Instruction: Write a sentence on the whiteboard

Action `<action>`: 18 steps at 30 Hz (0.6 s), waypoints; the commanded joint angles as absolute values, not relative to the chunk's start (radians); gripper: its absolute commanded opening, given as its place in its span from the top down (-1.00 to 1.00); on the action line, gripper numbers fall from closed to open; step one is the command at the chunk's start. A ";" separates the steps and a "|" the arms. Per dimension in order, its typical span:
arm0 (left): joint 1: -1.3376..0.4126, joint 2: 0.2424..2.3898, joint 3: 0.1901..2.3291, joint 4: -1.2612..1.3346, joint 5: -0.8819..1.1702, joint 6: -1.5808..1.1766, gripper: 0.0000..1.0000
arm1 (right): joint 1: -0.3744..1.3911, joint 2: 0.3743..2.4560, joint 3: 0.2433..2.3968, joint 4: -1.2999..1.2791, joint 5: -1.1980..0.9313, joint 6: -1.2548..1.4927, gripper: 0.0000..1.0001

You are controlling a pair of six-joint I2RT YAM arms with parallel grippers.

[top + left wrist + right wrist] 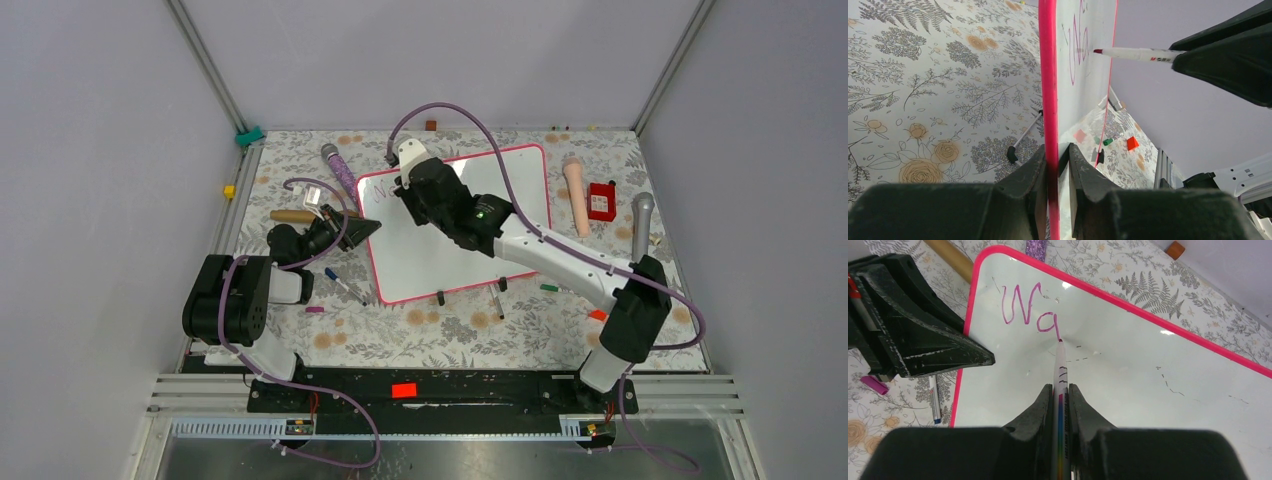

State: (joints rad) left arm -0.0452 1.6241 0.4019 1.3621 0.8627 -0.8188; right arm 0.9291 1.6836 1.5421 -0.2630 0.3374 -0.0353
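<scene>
Closest in the right wrist view, the right jaws are pinched narrow on a marker (1060,385). It juts forward between them, its tip at the foot of the "a" on the whiteboard (1148,390). The sentence (1028,312) reads only "Wa", in purple-pink strokes near the board's far left corner. A few faint dark dashes (1168,382) mark the white surface farther right.

The left jaws are shut narrow on the board's pink frame (1048,75) at its left edge, one finger on each face.

From above, the board sits mid-counter (450,335), turned a little askew. The right arm (560,262) reaches across it from the right. A blue-capped pen (343,285) lies just beside the left edge, and two small dark stand feet show at the near edge. A red box (601,201) sits well apart to the right.
</scene>
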 commanded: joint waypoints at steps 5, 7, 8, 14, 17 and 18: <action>-0.059 1.607 0.403 1.403 0.876 -0.741 1.00 | 0.919 1.581 1.567 -0.268 0.318 -0.028 1.00; -0.059 1.609 0.404 1.404 0.876 -0.739 1.00 | 0.913 1.587 1.572 -0.268 0.319 -0.028 1.00; -0.059 1.608 0.403 1.403 0.876 -0.739 1.00 | 0.910 1.591 1.574 -0.267 0.321 -0.028 1.00; -0.060 1.609 0.403 1.401 0.876 -0.738 1.00 | 0.902 1.622 1.591 -0.272 0.331 -0.032 1.00; -0.060 1.608 0.404 1.401 0.876 -0.736 1.00 | 0.899 1.641 1.601 -0.272 0.328 -0.034 1.00; -0.060 1.608 0.404 1.399 0.876 -0.736 1.00 | 0.899 1.649 1.603 -0.272 0.328 -0.033 1.00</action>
State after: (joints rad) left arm -0.0456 1.6241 0.4019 1.3632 0.8639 -0.8158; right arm 0.9089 1.6238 1.5539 -0.2806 0.3283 -0.0357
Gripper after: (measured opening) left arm 0.173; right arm 0.153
